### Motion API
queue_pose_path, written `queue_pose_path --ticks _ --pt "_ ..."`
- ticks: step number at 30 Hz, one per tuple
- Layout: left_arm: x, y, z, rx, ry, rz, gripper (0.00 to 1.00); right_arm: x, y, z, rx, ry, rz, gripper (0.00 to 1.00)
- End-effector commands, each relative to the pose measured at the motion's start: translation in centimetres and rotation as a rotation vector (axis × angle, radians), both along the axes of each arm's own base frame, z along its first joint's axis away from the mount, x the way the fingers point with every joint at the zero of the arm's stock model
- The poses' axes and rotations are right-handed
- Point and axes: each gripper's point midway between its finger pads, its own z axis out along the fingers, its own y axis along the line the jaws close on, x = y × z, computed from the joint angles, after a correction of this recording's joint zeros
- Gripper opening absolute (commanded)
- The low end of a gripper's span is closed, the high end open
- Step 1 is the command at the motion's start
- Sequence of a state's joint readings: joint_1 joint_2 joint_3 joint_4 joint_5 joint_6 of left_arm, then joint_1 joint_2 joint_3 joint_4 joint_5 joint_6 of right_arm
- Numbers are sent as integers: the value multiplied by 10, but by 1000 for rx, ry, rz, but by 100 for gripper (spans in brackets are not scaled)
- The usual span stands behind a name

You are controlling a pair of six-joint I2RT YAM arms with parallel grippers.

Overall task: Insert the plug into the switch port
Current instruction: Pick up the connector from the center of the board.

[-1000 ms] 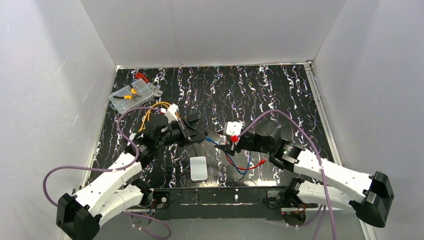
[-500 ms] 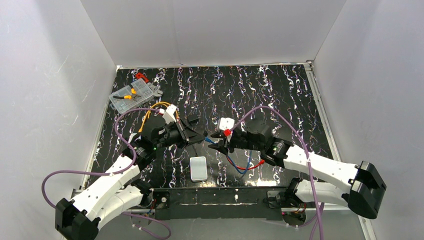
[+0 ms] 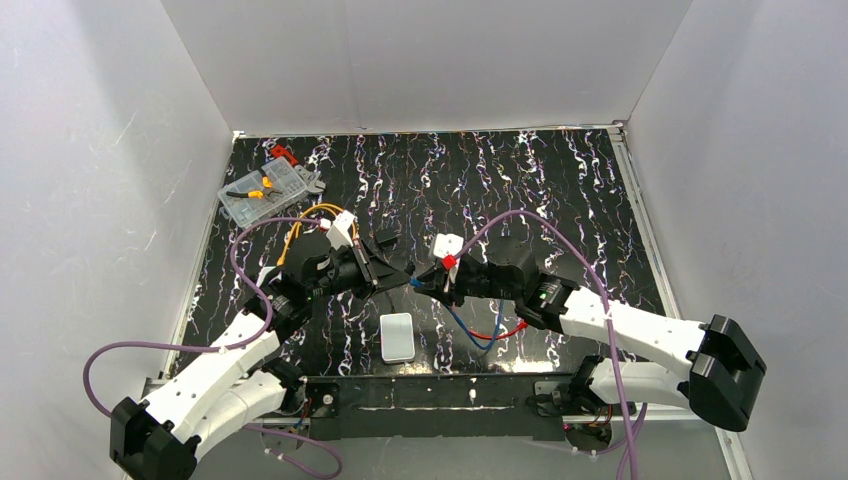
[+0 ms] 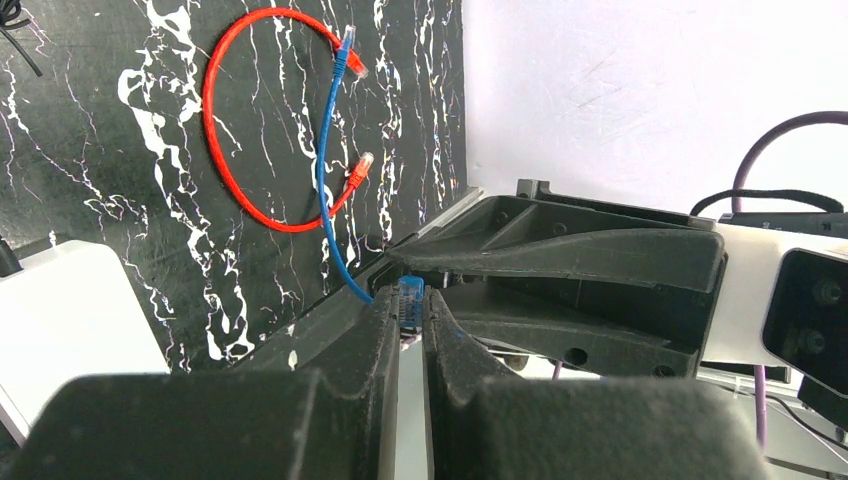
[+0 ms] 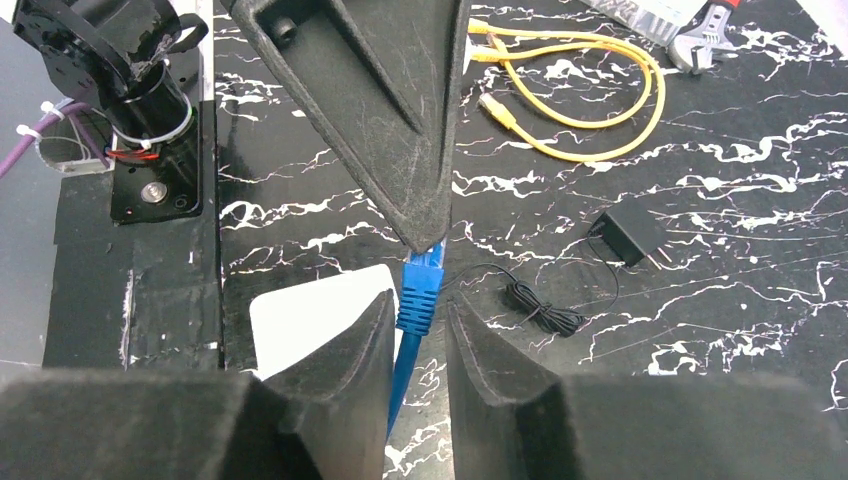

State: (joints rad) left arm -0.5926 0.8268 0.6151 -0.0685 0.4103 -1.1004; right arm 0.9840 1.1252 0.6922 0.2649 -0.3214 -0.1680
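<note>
My left gripper [image 4: 405, 312] is shut on the blue plug [image 4: 410, 298], pinched at its fingertips above the mat. The plug's blue cable [image 4: 325, 170] trails down to the mat. My right gripper [image 5: 418, 308] meets it head-on. Its jaws stand to either side of the plug's boot [image 5: 420, 290], with a narrow gap still showing on the right. In the top view both grippers meet at mid-table, left [image 3: 408, 279] and right [image 3: 432, 281]. The pale grey-white switch box [image 3: 397, 337] lies flat below them, seen also under the right fingers [image 5: 310, 315]. Its port does not show.
A red cable [image 4: 225, 120] loops on the mat beside the blue one. A yellow cable [image 5: 580, 100], a small black adapter [image 5: 625, 235] with thin cord, and a wrench [image 5: 700, 40] lie farther off. A clear parts case [image 3: 262, 190] sits at the back left.
My right arm has reached left to the left gripper's tip. Its jaws have narrowed around the blue plug. The left gripper has held its grip and barely moved.
</note>
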Motion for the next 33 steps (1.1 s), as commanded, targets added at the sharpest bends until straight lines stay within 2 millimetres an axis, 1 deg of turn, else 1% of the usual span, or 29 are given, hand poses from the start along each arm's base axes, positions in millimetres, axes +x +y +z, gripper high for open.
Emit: queue_pose_path --ticks 1,3,5,6,12,13,14,15,17,20,24,26,27,28,29,31,33 --pt "-6 -1 2 -6 -13 -33 0 1 12 31 78 -38 24 28" --pt "-6 -1 2 -6 -12 -35 0 0 12 30 78 -40 28 21" --pt "-6 -1 1 -5 -11 -36 0 1 12 29 74 -43 28 10" --pt "-6 -1 1 -7 -12 -36 0 2 13 29 73 -46 26 2" --pt "-6 -1 0 -2 -14 -40 0 1 11 29 67 -64 30 1" --pt "-6 -1 0 -1 -18 -42 2 0 10 28 62 -67 33 1" --pt "-7 -1 1 -1 -23 -46 8 0 9 27 55 -69 34 1" --pt "-7 -1 1 -1 -29 -48 16 0 8 26 48 -73 34 1" --pt "-7 1 3 9 -49 -45 35 0 4 21 22 -78 32 1" --pt "-7 7 5 39 -81 -33 51 -2 -3 16 -14 -89 33 1" --pt "-8 16 2 92 -106 -19 56 -12 -12 -3 -99 -66 72 1" --pt "-10 19 0 110 -109 -17 62 -14 -16 -14 -142 -42 71 1" --pt "-12 22 -5 134 -109 -21 73 -15 -22 -26 -175 -25 68 1" --pt "-19 33 -23 215 -89 -29 97 -23 -32 -49 -234 17 69 1" --pt "-22 39 -33 251 -74 -29 98 -27 -37 -62 -279 43 65 1" --pt "-34 56 -61 337 -6 -14 98 -36 -44 -91 -356 67 48 1" --pt "-40 63 -80 368 43 5 98 -38 -50 -108 -404 89 25 1"
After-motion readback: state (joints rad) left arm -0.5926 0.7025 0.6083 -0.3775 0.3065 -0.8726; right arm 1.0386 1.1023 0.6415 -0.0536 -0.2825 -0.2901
